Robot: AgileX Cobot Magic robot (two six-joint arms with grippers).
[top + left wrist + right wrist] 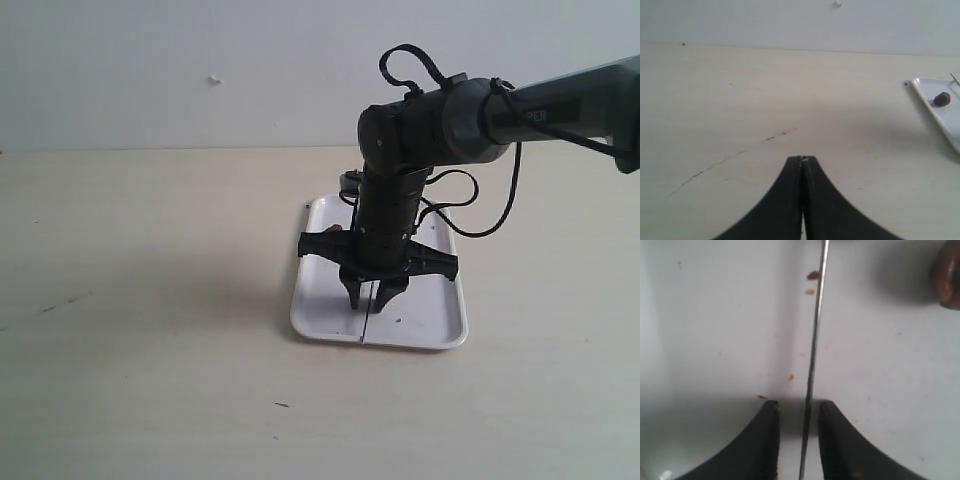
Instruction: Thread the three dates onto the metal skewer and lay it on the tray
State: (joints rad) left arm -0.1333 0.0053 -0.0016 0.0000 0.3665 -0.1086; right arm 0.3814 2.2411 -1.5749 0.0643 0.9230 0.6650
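Note:
The metal skewer (812, 340) lies flat on the white tray (715, 330). My right gripper (798, 407) points down over it, open, with one finger on each side of the rod and a gap on both sides. One date (947, 275) shows at the edge of the right wrist view, off the skewer. In the exterior view the right gripper (373, 300) hangs over the tray (320, 315), and the skewer (366, 322) shows as a thin line below it. My left gripper (802, 159) is shut and empty over bare table. A date (942, 98) sits on the tray (940, 120).
Small brown crumbs (813, 275) dot the tray beside the skewer. The pale wooden table (150, 300) stretches to the left of the tray, with a white wall behind. The right arm (480, 115) reaches in from the upper right.

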